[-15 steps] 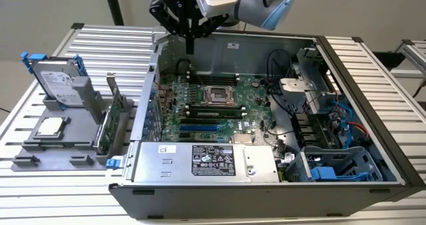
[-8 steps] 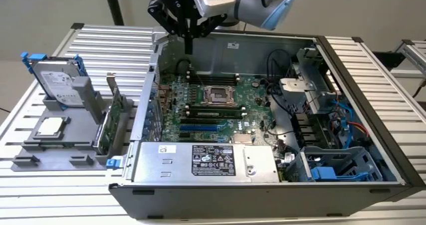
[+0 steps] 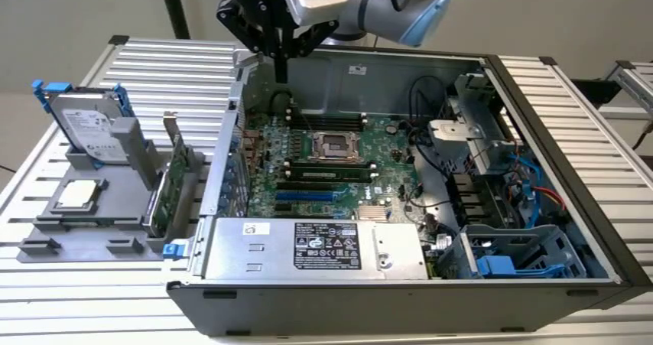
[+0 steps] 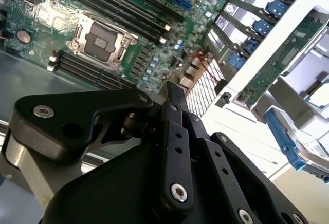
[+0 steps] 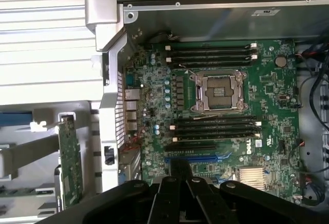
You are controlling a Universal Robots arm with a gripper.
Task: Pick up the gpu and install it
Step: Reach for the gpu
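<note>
The gpu (image 3: pixel 176 178) stands on edge in a grey holder (image 3: pixel 92 222) on the table, just outside the case wall on the exterior view's left; its green board faces the camera and its silver bracket end points up. It also shows as a narrow green strip in the first wrist view (image 5: pixel 69 162) and in the second wrist view (image 4: pixel 280 57). My gripper (image 3: pixel 281 71) hangs above the far corner of the open computer case (image 3: pixel 571 169), over the motherboard (image 5: pixel 216 111). Its black fingers are shut with nothing between them, well apart from the gpu.
On the same holder stand a hard drive in a blue frame (image 3: pixel 90 127) and a flat processor chip (image 3: pixel 79 194). Inside the case are the empty processor socket (image 3: pixel 332 146), blue and black slots (image 3: pixel 306 196), the power supply (image 3: pixel 306 245), drive cages and cables (image 3: pixel 510 200).
</note>
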